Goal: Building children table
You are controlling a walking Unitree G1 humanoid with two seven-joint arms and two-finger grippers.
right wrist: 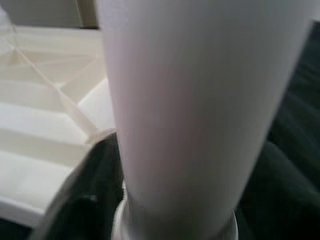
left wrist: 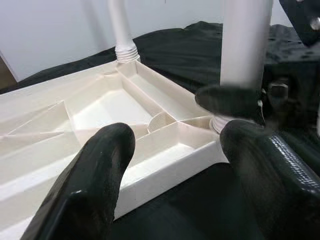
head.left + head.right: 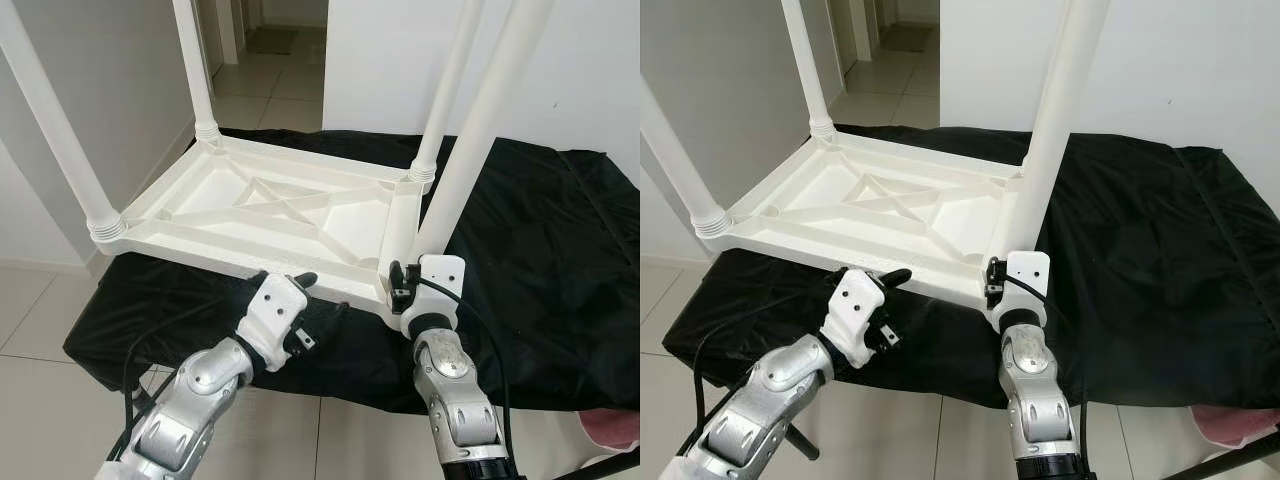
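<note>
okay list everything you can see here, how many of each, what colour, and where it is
Tabletop: one, white, upside down on the cloth, ribbed underside up.
Legs: four, white, standing up from the tabletop's corners; the near right one is at the right gripper.
Cloth: one, black, spread over the raised surface under the tabletop.
Floor: light tiles, around the surface and through the doorway behind.
Pink thing: one, at the lower right edge; cannot tell what it is.
Left gripper: black fingers, open, at the tabletop's near edge.
Right gripper: black fingers, around the base of the near right leg.
</note>
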